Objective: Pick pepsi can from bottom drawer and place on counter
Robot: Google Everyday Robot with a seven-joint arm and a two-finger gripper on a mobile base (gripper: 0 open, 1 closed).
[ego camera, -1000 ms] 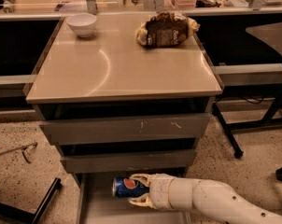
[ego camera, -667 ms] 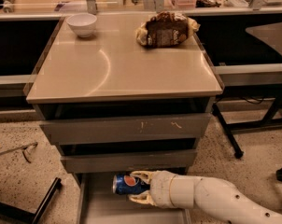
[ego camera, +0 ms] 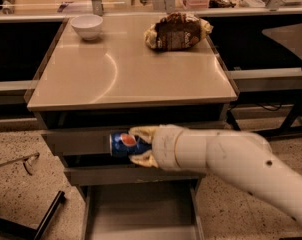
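My gripper (ego camera: pixel 137 145) is shut on the pepsi can (ego camera: pixel 123 144), a dark-blue can with a round red-white-blue logo, held on its side. It hangs in the air in front of the upper drawer front, well above the open bottom drawer (ego camera: pixel 141 209), whose flat grey floor lies bare. The glossy beige counter (ego camera: pixel 131 74) is above the can. My white arm reaches in from the lower right.
A white bowl (ego camera: pixel 87 25) stands at the counter's back left. A brown-and-tan snack bag (ego camera: pixel 177 31) lies at the back right. Two closed grey drawers sit above the open one. Black chair legs (ego camera: pixel 46 216) lie on the speckled floor at the left.
My gripper has lifted the pepsi can out of the bottom drawer, up to the level of the top drawer front. The drawer floor now shows bare.
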